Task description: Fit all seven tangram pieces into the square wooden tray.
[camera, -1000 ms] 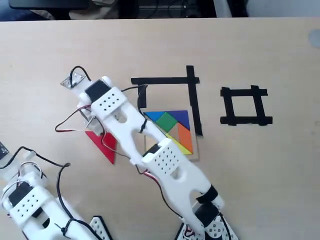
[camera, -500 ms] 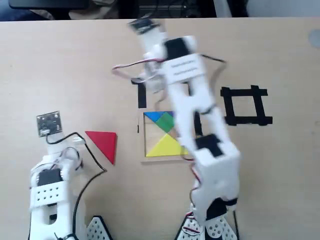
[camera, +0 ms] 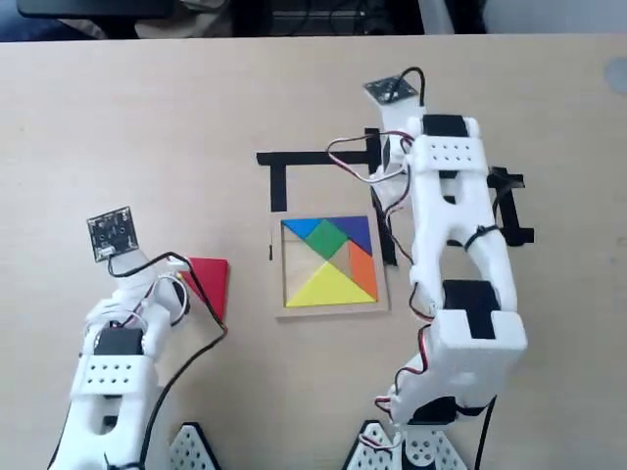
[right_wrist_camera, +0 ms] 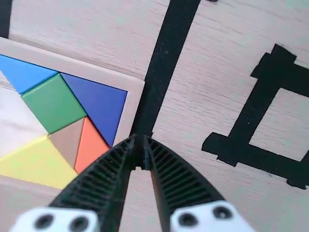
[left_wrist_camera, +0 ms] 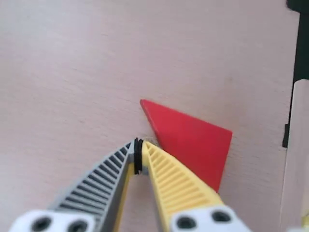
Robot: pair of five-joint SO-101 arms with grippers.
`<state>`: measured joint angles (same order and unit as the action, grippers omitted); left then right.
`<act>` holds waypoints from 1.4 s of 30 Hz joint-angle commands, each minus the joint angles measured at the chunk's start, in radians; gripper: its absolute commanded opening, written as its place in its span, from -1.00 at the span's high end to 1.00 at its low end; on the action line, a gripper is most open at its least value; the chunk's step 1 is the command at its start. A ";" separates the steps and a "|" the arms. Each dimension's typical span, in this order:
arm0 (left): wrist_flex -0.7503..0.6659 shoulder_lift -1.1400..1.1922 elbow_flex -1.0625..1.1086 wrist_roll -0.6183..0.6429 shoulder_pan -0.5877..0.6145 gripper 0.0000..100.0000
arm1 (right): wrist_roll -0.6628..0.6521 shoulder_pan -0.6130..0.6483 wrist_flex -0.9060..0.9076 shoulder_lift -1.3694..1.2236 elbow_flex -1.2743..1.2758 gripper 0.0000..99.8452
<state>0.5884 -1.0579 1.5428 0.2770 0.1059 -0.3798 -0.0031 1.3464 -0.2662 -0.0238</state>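
The red triangle [camera: 209,279] lies flat on the bench [camera: 118,127], just left of the wooden tray [camera: 331,312]. Its long side slants and faces the left claw [left_wrist_camera: 137,155], whose tips are pressed together beside it. The right claw [right_wrist_camera: 143,153] is pressed together too, over black tape [right_wrist_camera: 164,63] beside the tray.

light wood table [camera: 118,108]: square wooden tray [camera: 333,311] mid, red triangle [camera: 214,279] just beside it, black tape marks [camera: 313,158].
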 commanded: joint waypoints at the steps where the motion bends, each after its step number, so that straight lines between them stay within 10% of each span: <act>1: -0.037 0.089 -0.062 0.015 -0.010 0.94 | -0.009 -0.026 -0.029 0.051 0.005 0.98; 16: -0.069 0.629 -0.404 0.098 0.104 0.94 | -0.008 -0.025 -0.207 0.058 0.166 0.98; 42: 0.141 0.997 -0.763 0.038 -0.203 0.94 | -0.060 -0.089 -0.279 0.051 0.268 0.98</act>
<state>0.7020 -0.0483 0.8124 0.3276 -0.1274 -0.4289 -0.0522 1.0779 -0.2662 0.2493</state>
